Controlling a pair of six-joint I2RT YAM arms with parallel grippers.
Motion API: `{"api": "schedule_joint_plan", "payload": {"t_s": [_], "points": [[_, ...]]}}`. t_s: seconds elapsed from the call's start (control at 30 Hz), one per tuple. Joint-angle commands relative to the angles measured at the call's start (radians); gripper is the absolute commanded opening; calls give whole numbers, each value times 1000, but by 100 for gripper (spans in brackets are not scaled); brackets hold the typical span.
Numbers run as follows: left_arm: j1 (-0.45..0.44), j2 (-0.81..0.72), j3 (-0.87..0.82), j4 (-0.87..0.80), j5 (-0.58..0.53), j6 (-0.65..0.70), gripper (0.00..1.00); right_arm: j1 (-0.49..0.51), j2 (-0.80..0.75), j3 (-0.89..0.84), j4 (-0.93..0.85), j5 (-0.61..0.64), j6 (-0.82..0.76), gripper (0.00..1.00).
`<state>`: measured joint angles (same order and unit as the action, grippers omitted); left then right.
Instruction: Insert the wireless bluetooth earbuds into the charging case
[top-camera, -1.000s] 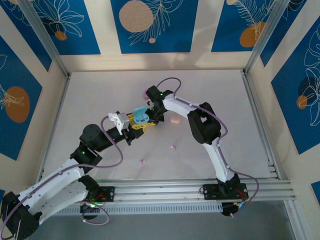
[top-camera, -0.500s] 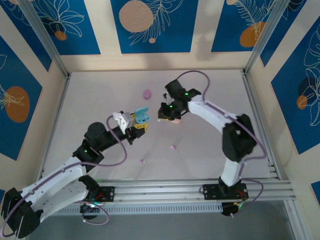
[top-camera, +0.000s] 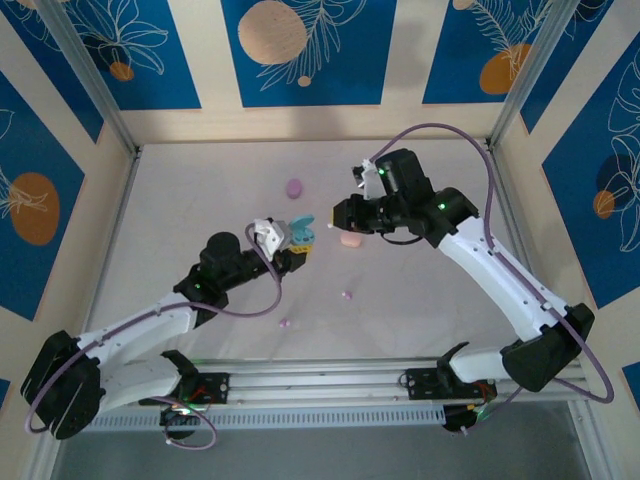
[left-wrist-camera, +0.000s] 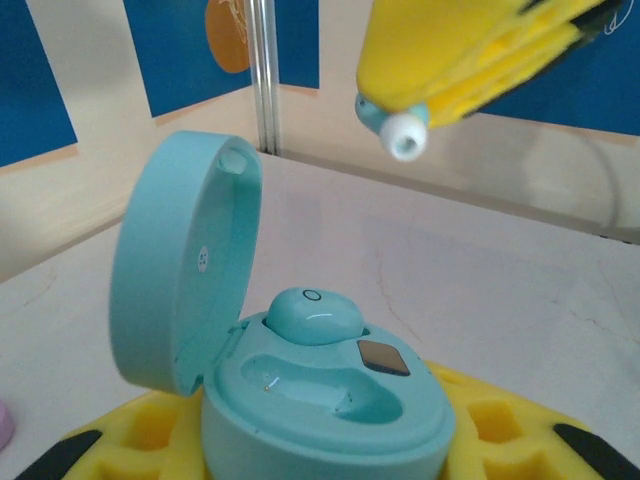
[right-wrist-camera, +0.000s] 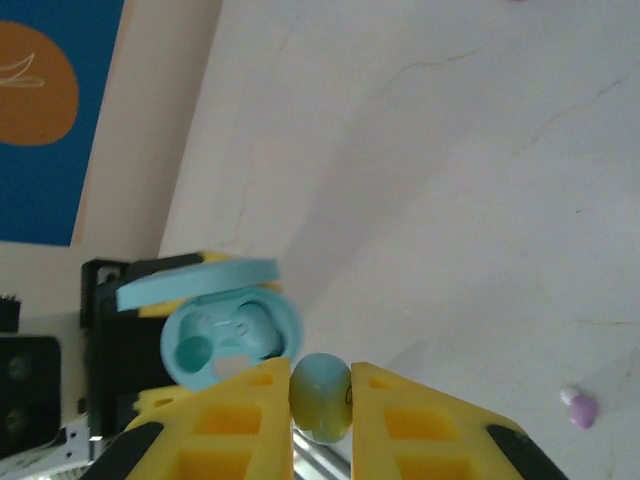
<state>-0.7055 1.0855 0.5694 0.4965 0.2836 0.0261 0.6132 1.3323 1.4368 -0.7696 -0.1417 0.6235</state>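
Observation:
My left gripper (top-camera: 283, 240) is shut on the light blue charging case (top-camera: 301, 232), which it holds off the table with the lid (left-wrist-camera: 185, 265) swung open. One light blue earbud (left-wrist-camera: 312, 315) sits in the far slot. The near slot (left-wrist-camera: 320, 378) is empty. My right gripper (top-camera: 343, 214) hovers just right of the case, shut on a second light blue earbud (right-wrist-camera: 321, 397), pinched between its yellow fingers (right-wrist-camera: 235, 420). In the left wrist view that earbud (left-wrist-camera: 398, 124) hangs above the case (left-wrist-camera: 330, 420), white tip pointing down. The case (right-wrist-camera: 230, 335) lies just beyond the held bud.
A pink oval case (top-camera: 349, 240) lies under the right gripper and a purple oval case (top-camera: 294, 187) farther back. Two tiny purple buds (top-camera: 347, 295) (top-camera: 284, 323) lie on the table towards the front. One such bud (right-wrist-camera: 580, 407) shows at the right wrist view's lower right.
The right gripper has pulled back from the case to the right and its arm has swung out and up. The left gripper has carried the case a little to the right.

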Motion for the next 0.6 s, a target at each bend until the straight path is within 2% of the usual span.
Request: {"api": "schedule_joint_plan", "payload": {"t_s": [0.0,0.57], "points": [[-14,15,48,82,18,21,23,39,10,43,-41,-39,-28,19],[-33,30,59,74,13,26,23,117,95,133,-39,13,-41,20]]}}
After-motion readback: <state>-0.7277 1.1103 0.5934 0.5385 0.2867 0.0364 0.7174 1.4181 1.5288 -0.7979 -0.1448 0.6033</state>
